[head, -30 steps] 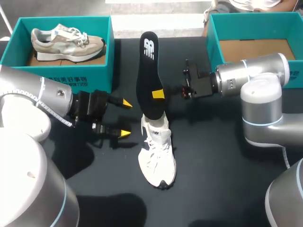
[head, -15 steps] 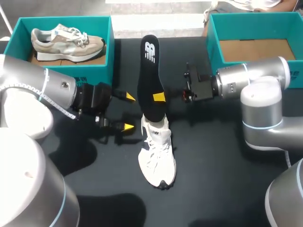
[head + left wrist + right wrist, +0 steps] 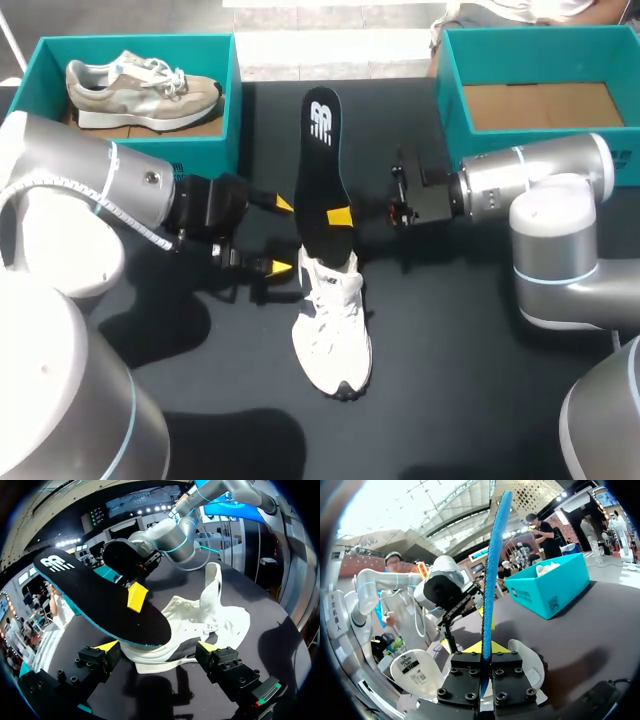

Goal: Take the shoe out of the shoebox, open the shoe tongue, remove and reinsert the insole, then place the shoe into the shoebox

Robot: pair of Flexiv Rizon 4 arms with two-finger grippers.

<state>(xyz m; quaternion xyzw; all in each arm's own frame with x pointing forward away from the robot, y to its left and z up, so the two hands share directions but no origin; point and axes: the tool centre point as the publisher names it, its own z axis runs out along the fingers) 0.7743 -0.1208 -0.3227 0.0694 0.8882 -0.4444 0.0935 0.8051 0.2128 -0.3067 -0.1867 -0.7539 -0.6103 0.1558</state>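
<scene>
Over the surface [image 3: 450,330] the right claw [image 3: 337,215] is clamped on the black insole [image 3: 320,150], light and bendy by the look, its low end over the mouth of the soft white shoe [image 3: 333,320], while the left claw [image 3: 281,236] gapes beside the heel, where I'd grip the firmer collar.

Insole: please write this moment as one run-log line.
right gripper: shut on insole | insole: lower end at white shoe opening | left gripper: open beside it

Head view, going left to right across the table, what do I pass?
Left box with beige shoe → left claw → insole → right box.
</scene>
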